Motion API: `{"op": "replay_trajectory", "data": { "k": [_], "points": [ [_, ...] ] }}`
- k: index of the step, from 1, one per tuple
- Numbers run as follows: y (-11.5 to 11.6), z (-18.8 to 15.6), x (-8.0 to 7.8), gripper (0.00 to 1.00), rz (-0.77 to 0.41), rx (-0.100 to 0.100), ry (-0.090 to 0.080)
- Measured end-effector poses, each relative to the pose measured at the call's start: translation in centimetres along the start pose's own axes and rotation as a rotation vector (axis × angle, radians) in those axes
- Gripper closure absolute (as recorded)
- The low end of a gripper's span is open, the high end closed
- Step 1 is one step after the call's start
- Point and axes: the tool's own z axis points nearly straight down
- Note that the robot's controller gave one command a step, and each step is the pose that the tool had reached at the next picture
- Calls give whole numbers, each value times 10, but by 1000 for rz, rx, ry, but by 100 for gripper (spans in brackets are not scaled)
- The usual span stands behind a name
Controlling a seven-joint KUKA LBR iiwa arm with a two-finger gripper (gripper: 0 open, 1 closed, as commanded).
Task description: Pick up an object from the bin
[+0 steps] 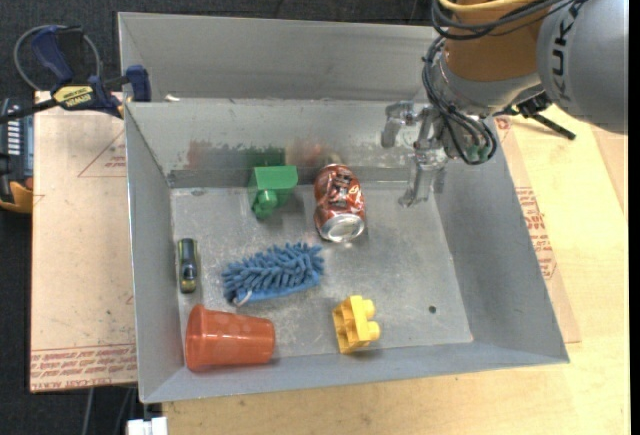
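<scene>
Pincer (418, 178) hangs over bare bin (430, 263) floor by the back wall; spread or pressed together cannot be told. Nearest thing, a red drink can (339, 203) on its side just beside it, judged light, slippery, easily dented: grip across its middle

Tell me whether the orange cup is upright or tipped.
Tipped over: the orange cup lies on its side in the front-left corner of the bin, wider end toward the left wall.
</scene>
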Motion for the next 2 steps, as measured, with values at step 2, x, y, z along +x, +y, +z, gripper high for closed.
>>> {"op": "replay_trajectory", "data": {
  "k": [2],
  "points": [
    [-3,-40,32,0,-252,-3,1]
  ]
}}
